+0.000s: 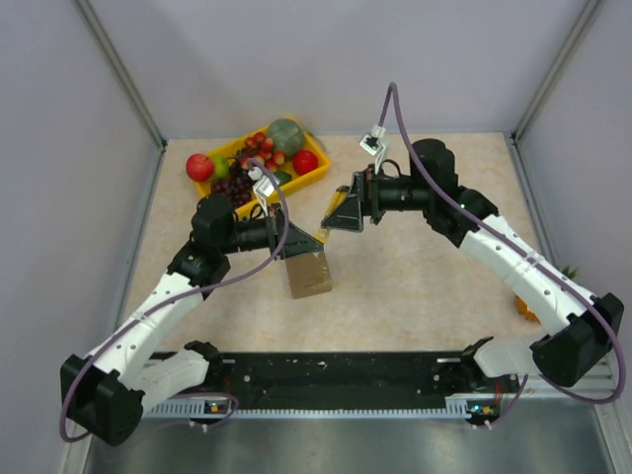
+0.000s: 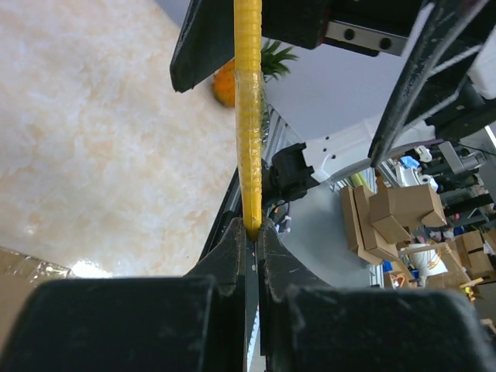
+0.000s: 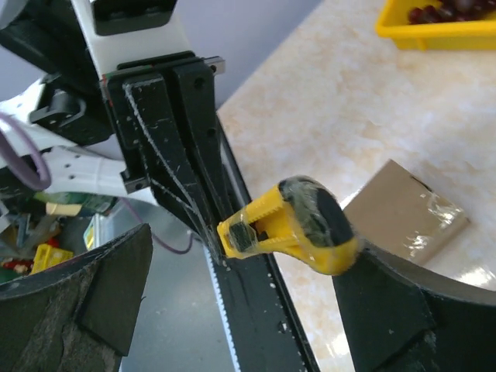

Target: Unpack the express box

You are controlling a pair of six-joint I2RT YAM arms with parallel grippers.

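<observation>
Left pincer clamped on yellow cutter. Right pincer apart around its butt. Express box on desk, 5 o'clock of left pincer, corner hidden.

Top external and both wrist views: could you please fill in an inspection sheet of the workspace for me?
Surface: beige marbled table, no spills seen.
Job's things: express box lies flat near the middle, with shiny tape on it; no open flap seen.
Clutter: yellow fruit tray at the far left; orange toy fruit at the right edge.
Hands: left hand shut on a yellow cutter; right hand open around the cutter's taped end.
Cables: a purple cable loops along each arm; neither touches the box.
Surroundings: grey panel walls; stacked cartons beyond the table.
</observation>
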